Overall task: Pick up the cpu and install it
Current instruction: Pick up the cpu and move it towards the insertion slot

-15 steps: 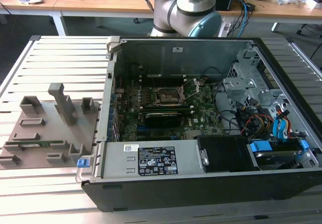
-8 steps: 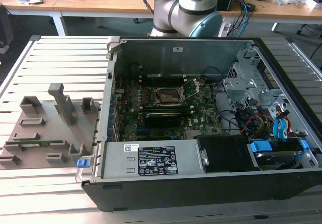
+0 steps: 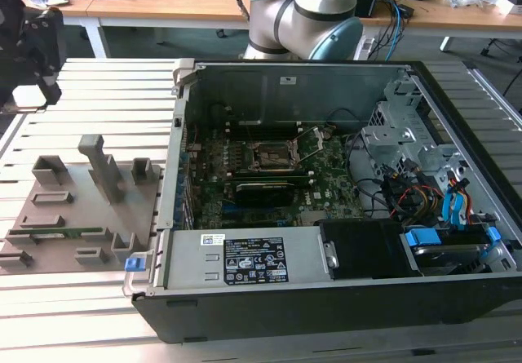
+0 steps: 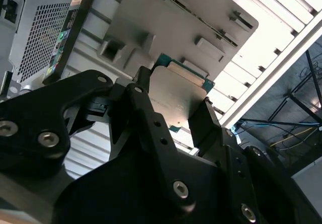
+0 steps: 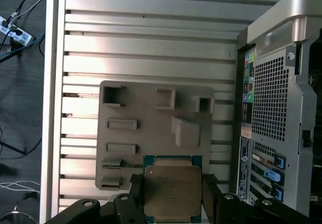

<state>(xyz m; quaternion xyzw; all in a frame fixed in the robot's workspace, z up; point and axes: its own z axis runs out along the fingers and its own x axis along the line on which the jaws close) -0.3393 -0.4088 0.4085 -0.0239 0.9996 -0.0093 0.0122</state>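
In the exterior view, the gripper (image 3: 33,53) is seen at the far left, raised over the slatted table (image 3: 81,314). The grey fixture plate (image 3: 73,208) lies just to the right of it, and then the open computer case (image 3: 326,314), with the dark socket (image 3: 273,157) set on the board inside. In both wrist views the cpu (image 5: 172,196) is clamped by its opposite edges between the two fingers (image 5: 135,188), with its metal top turned to the cameras. The socket is thus judged well apart from it, toward the exterior view's right. The claw is pointed down at the plate.
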